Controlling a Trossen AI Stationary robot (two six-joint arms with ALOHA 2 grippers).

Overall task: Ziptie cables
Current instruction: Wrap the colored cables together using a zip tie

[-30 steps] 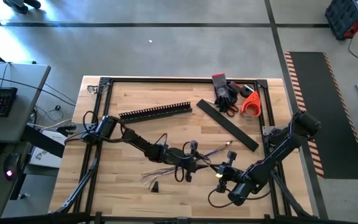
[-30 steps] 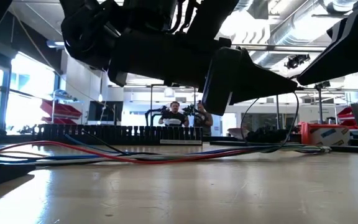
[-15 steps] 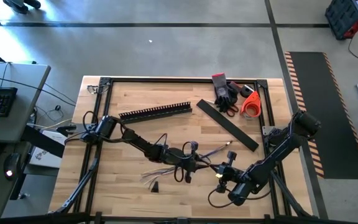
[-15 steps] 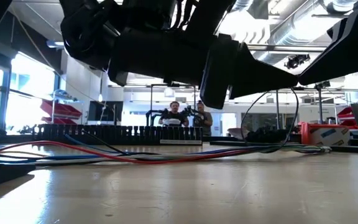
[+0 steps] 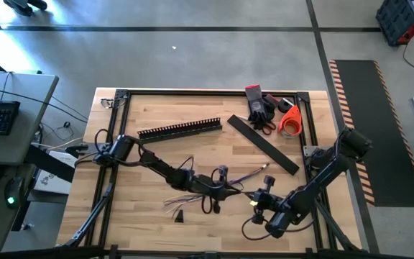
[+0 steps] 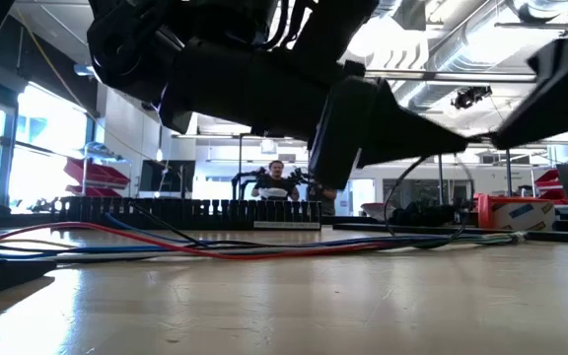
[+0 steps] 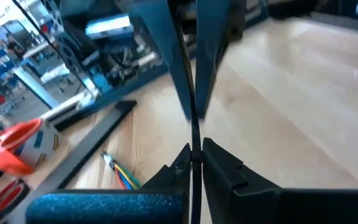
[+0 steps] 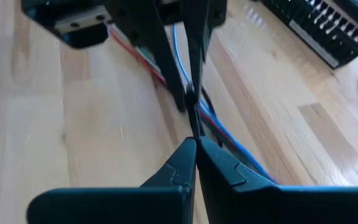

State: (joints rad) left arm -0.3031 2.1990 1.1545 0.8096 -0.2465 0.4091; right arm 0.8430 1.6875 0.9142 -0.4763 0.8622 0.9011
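High view, both arms reaching inward over cables (image 5: 192,196), left pincer (image 5: 230,188) and right pincer (image 5: 254,196) each clamped on a thin black strand.

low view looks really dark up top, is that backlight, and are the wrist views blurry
Low view: yes, the arms hang as black silhouettes against bright windows and ceiling lights, with glare on the tabletop. Left wrist view: soft throughout, the orange tape roll smeared. Right wrist view: the cables and far arm are blurred, the near fingers sharper.

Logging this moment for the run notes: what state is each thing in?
cables: loose on the table, strands splayed, not yet tied.
left gripper: shut on a thin black strip.
right gripper: shut on the same thin strip.
slotted rail: lying flat, untouched.
tape roll: lying by the table's edge.
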